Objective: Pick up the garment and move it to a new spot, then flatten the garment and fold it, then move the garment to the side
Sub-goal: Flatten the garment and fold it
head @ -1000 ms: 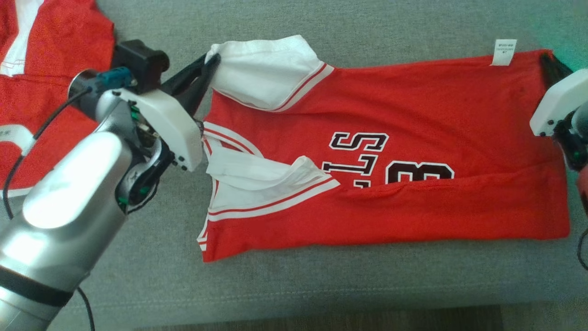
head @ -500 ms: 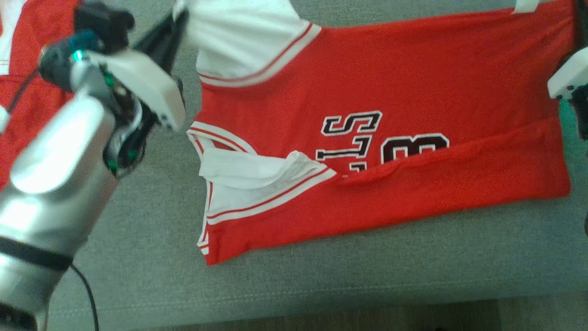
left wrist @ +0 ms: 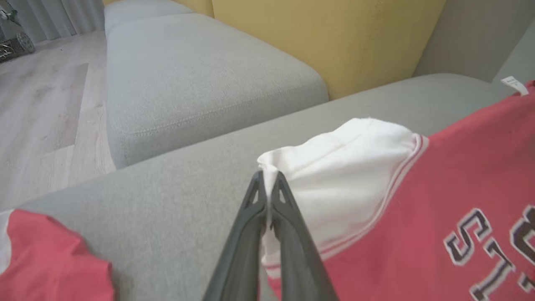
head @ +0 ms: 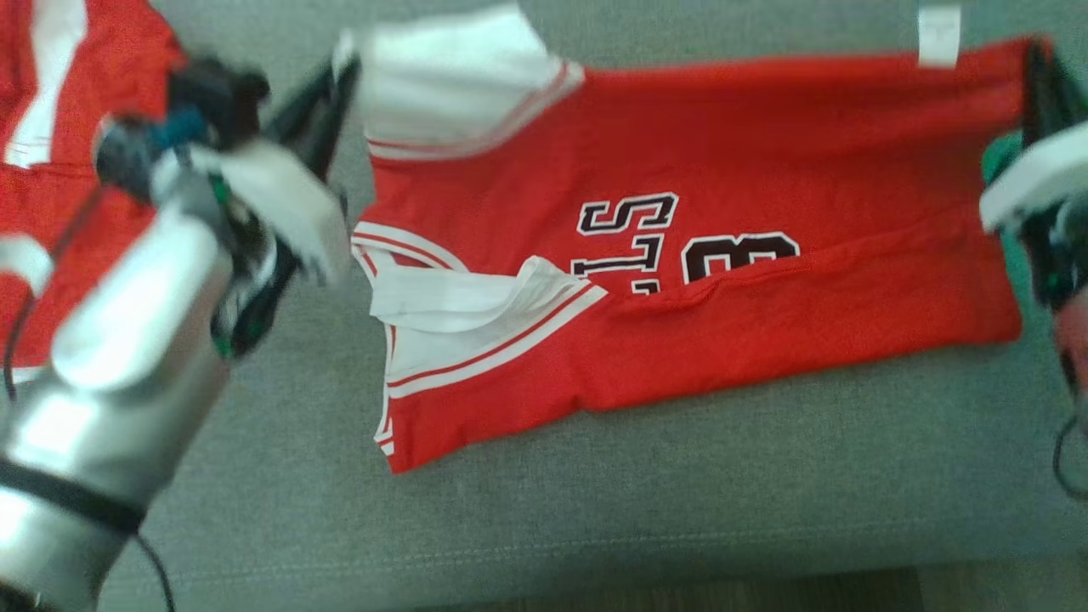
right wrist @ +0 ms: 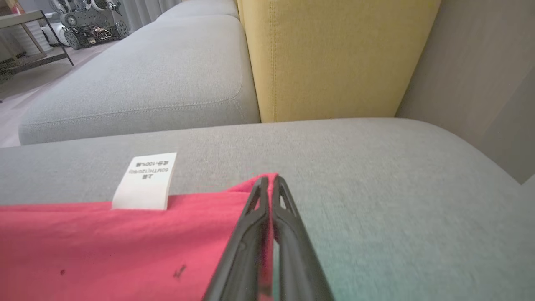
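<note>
Jersey: the jersey (head: 697, 212) lies spread across the middle of the cushion (head: 595, 510), its length running along the front edge, collar end toward the left edge.
Left hand: the left hand (left wrist: 267, 177) has its fingers pressed together on the tip of the white sleeve (left wrist: 347, 167), at the jersey's far left corner.
Right hand: the right hand (right wrist: 269, 180) is clamped on the far hem corner, just beside the white tag (right wrist: 146, 182).
Done: the jersey sits at its spot and looks flattened. The near long side seems already folded up, since it covers the lower half of the lettering.
In hand: probably the second lengthwise fold, with both far corners gripped and ready to be brought toward the front edge. It could also be a tensioning pull.
Left: finishing the fold, likely a crosswise fold too, then moving the jersey aside.
Cushion: grey woven fabric, flat and wide, with a stitched seam near the front edge. Another red garment (head: 76, 127) lies at its left edge.
Room: a yellow backrest (right wrist: 334, 54) stands behind the back edge, with a second grey seat (left wrist: 200, 71) beyond and pale wood floor (left wrist: 42, 104) further off.
</note>
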